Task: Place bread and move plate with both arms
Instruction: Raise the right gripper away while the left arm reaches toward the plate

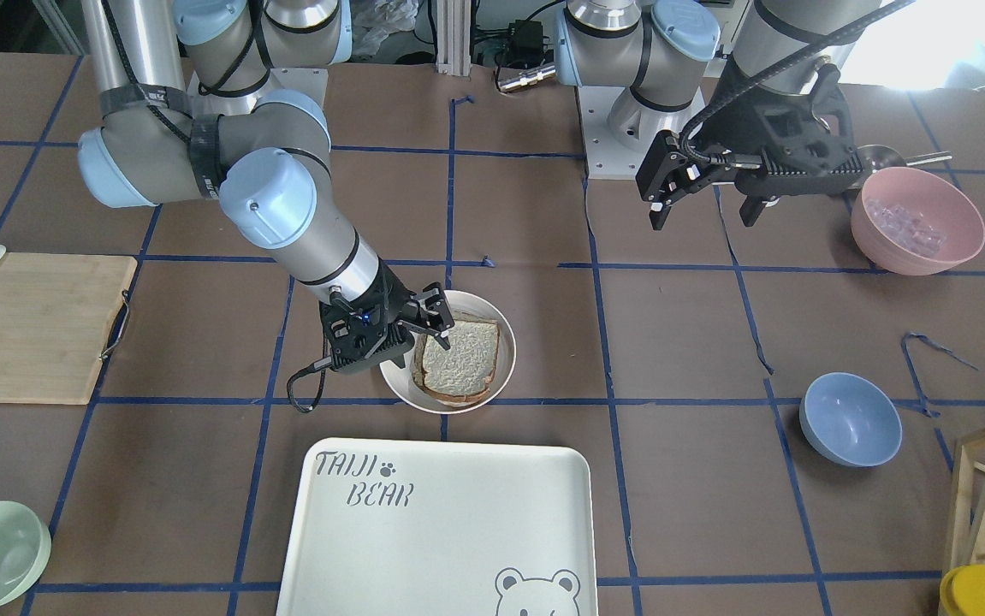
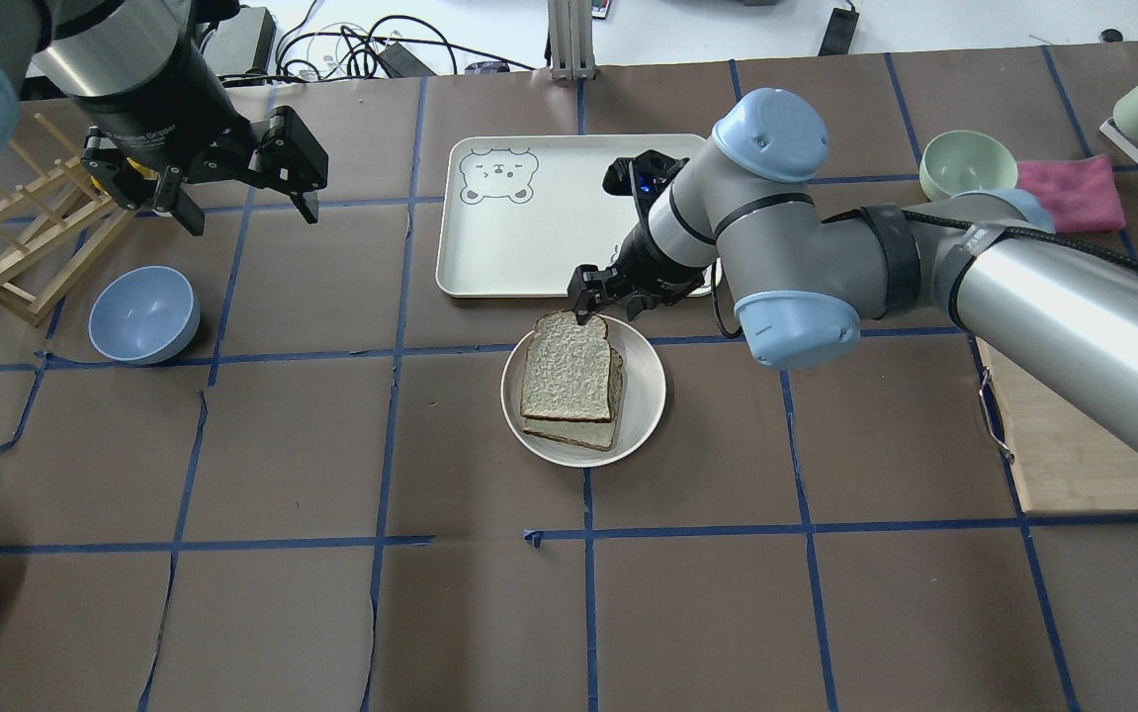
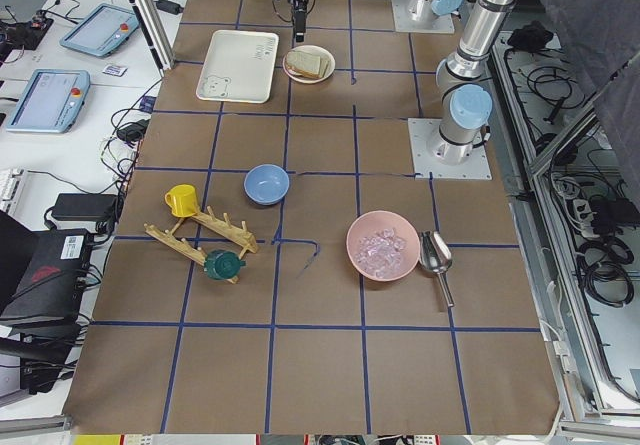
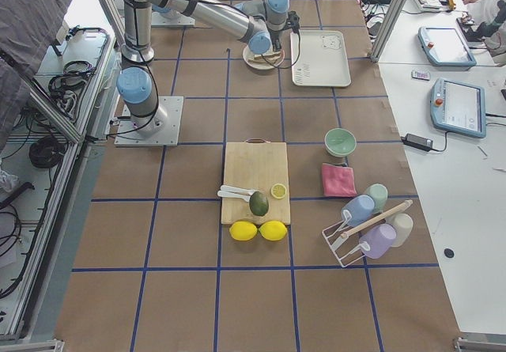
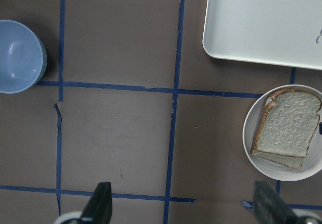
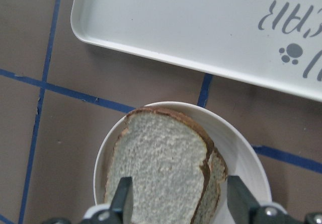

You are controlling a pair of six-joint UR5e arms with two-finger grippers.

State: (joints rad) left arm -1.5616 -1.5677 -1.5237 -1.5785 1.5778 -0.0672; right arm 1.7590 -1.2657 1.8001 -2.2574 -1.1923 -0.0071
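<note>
The bread [image 2: 567,368] lies flat on a second slice [image 2: 578,432] in the plate [image 2: 646,391], which rests on the desk just beside the tray [image 2: 529,267]. The right tool [image 2: 605,307] hangs spread over the bread's rounded end, gripping nothing; raise it straight up so you do not drag the slice. The left tool [image 2: 250,210], also spread and empty, is well apart, so bring it to the opposite rim before lifting.
</note>
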